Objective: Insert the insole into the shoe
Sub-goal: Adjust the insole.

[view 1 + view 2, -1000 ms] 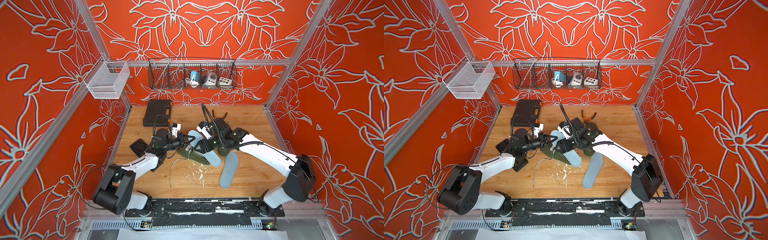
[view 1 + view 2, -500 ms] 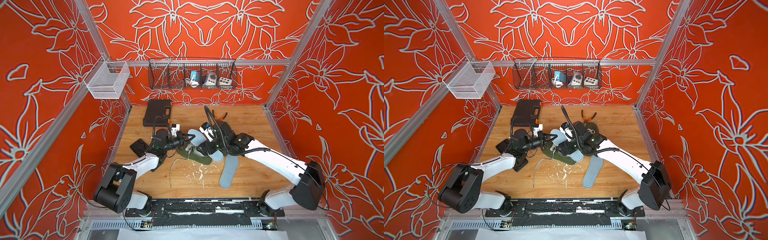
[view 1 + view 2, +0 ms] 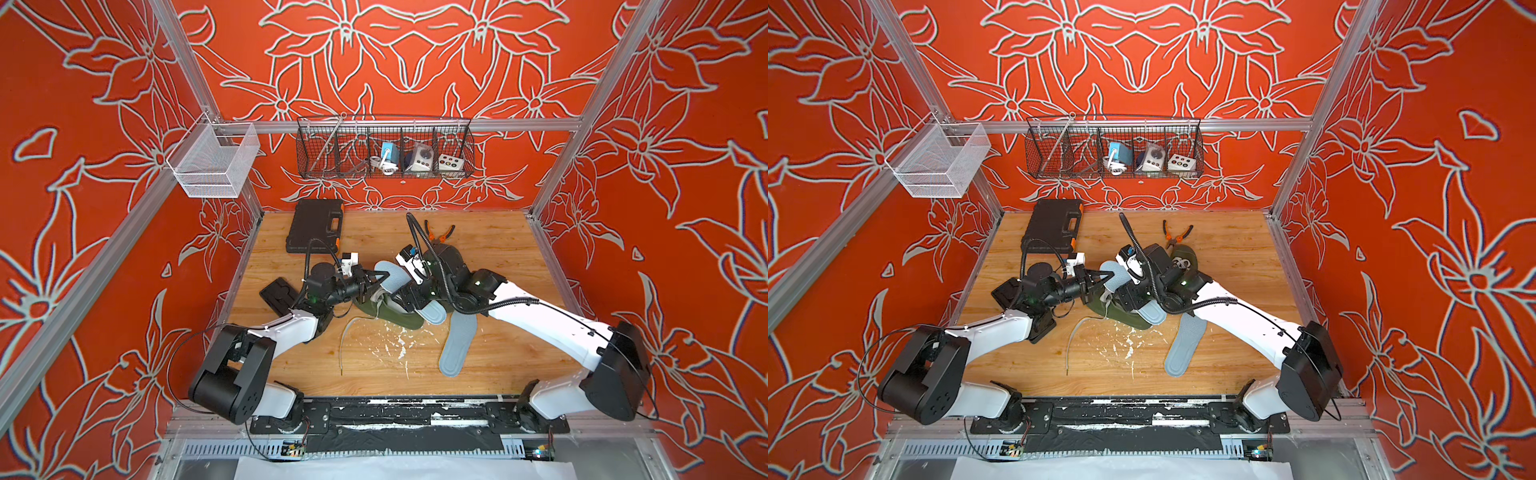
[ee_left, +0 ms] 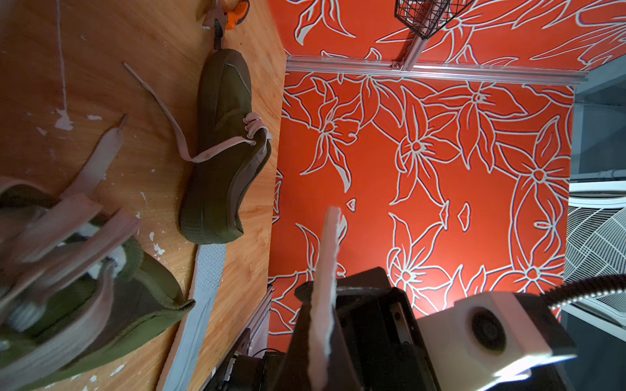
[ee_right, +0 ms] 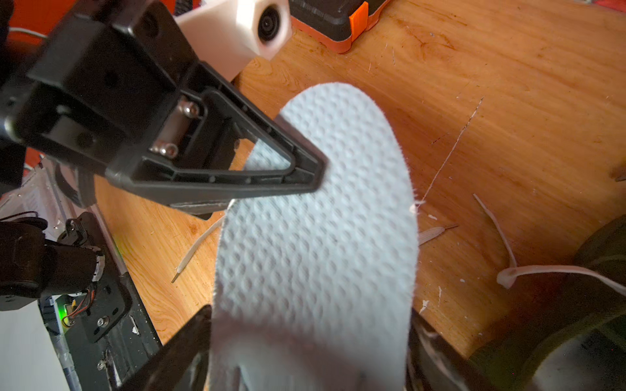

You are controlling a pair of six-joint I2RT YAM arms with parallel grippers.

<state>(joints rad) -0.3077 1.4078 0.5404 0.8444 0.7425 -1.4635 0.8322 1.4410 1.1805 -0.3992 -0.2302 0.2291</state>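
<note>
Pinching dimpled, round-tipped pale insole (image 5: 315,220)

Right wrist view: the insole (image 5: 315,210) smears into blur at its near end and runs out of frame, so whether the right gripper (image 5: 309,318) presses its edges can't be told. In both top views the shoe (image 3: 399,318) has its mouth buried under wrists and insole. The second shoe (image 3: 1187,255) barely peeks from beneath the right arm. Left wrist view: the shoe is blurred and cropped. The wire basket (image 3: 316,145) holds items too small to name.
</note>
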